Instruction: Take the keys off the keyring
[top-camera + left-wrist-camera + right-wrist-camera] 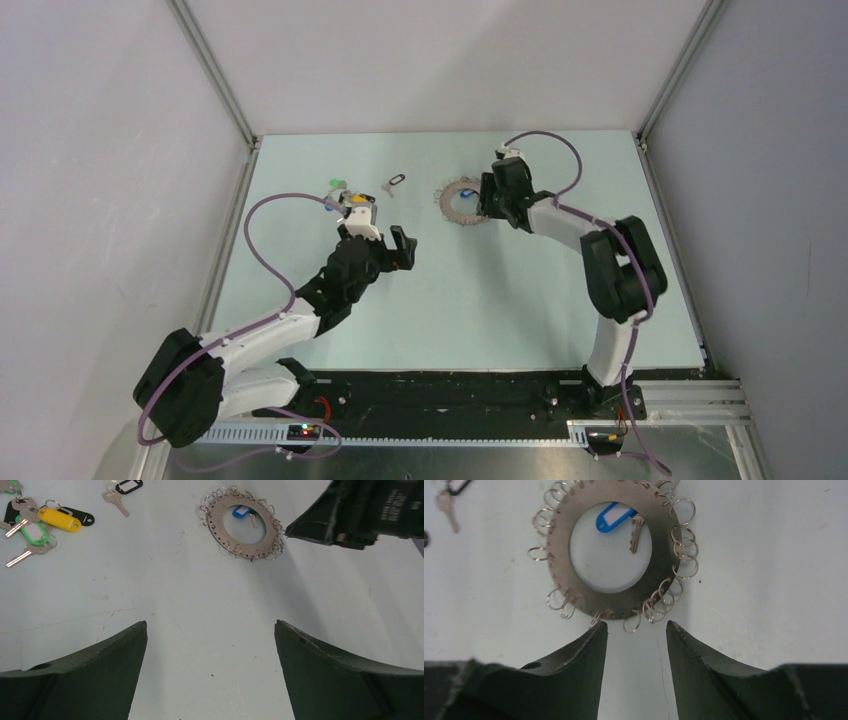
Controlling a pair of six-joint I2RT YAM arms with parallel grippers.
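— Keyring (445, 204) first: where did we find it?

— We found it lying flat on the pale table (500, 300), in the upper middle of the overhead view, just left of the right gripper (636, 627). In the right wrist view it filled the top centre. It was a flat grey metal band with holes round its rim and many small wire split rings (680, 545) hanging off its outer edge.

— Did we see any keys on it?

— We saw one blue-tagged key (636, 532) lying inside the band's round opening, its head close to the inner edge. We could not tell whether it was hooked on. The loose keys (31, 532), with yellow, green and black tags, lay together in the upper left of the left wrist view, well apart from the band. A single key (116, 504) with a black-framed tag lay at the top edge, between them and the band.

— How did the right fingers stand?

— We saw them partly spread, with bare table showing in the gap, pinching nothing. Their tips sat just below the band's lower edge. The tip on the left of the picture was touching or nearly touching one split ring.

— And the left gripper (210, 624)?

— We saw it spread wide and empty, over bare table in the lower part of its own view, well apart from the band.
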